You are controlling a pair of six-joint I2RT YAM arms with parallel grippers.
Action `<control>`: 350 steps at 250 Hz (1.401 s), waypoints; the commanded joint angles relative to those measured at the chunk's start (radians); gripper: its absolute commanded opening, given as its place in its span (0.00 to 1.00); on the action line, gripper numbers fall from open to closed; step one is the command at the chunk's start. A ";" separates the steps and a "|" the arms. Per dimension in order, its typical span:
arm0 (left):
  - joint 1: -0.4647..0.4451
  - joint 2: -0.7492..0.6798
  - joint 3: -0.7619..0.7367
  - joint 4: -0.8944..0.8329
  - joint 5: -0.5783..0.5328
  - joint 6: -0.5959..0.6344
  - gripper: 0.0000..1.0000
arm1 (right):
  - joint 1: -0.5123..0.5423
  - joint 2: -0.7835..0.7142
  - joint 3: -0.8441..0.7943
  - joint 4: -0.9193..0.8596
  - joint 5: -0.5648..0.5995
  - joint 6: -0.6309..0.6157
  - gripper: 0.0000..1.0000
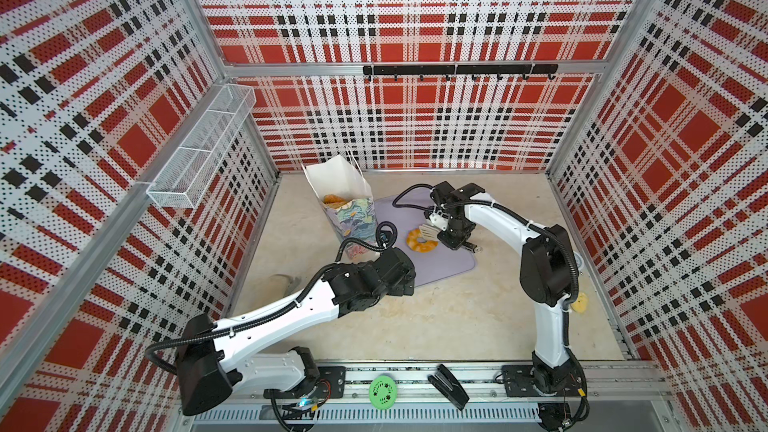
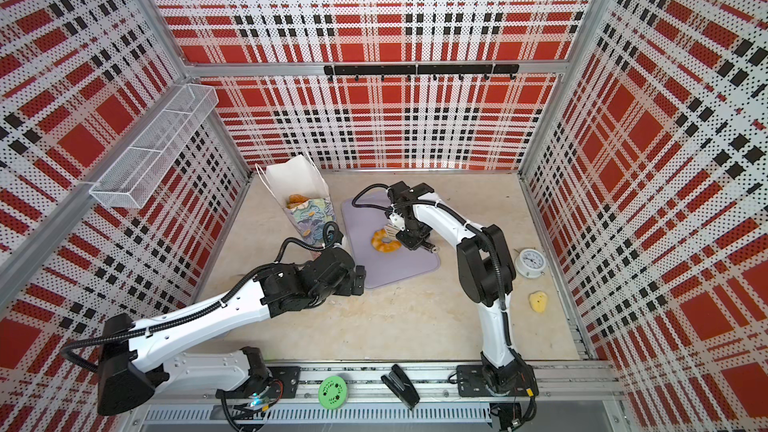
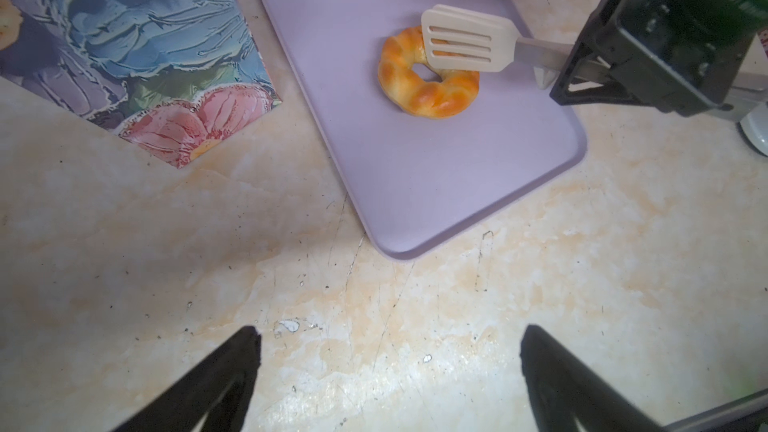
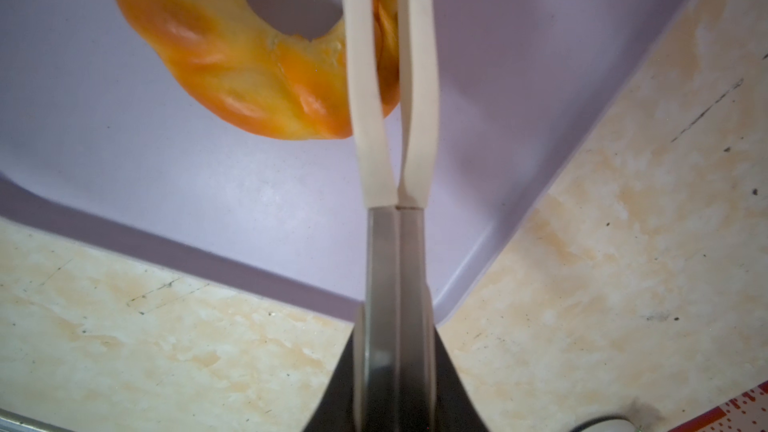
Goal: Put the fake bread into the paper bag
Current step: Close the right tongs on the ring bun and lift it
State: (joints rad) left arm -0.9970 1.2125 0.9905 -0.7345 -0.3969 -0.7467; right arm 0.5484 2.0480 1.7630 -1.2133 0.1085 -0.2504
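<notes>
Tongs point(image 4: 395, 218) straddle the ring doughnut point(image 4: 232, 64), clearest from right wrist.

You see a golden-yellow ring doughnut point(image 3: 432, 97), browned orange along its twists, on a plain lilac tray point(image 3: 415, 168). Your tongs point(image 3: 469, 39) have cream slotted blades on grey metal arms. The paper bag point(image 3: 137, 35) is white inside, with blue, green and pink painted flowers outside. The table point(image 3: 291, 284) is mottled beige, and the walls point(image 1: 415, 14) are red, white and black plaid.

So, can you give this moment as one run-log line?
right gripper: shut on tongs | tongs: around ring doughnut on lilac tray | left gripper: open, empty | paper bag: upright
</notes>
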 commanded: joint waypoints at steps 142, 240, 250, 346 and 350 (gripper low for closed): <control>0.017 -0.007 0.115 -0.045 -0.020 0.055 0.99 | -0.003 -0.128 0.034 0.025 -0.059 0.047 0.21; 0.072 -0.055 0.178 -0.097 0.023 0.118 1.00 | -0.003 -0.182 0.100 0.029 -0.147 0.083 0.21; 0.078 -0.058 0.188 -0.107 0.026 0.125 0.99 | -0.002 -0.189 0.106 0.030 -0.158 0.089 0.21; 0.129 -0.098 0.260 -0.164 0.047 0.182 0.99 | 0.012 -0.225 0.175 0.040 -0.225 0.132 0.22; 0.131 -0.100 0.263 -0.167 0.047 0.185 0.99 | 0.014 -0.224 0.178 0.040 -0.227 0.132 0.22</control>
State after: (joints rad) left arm -0.8814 1.1385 1.2148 -0.8661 -0.3450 -0.5941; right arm 0.5507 1.8683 1.8919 -1.2064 -0.0750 -0.1356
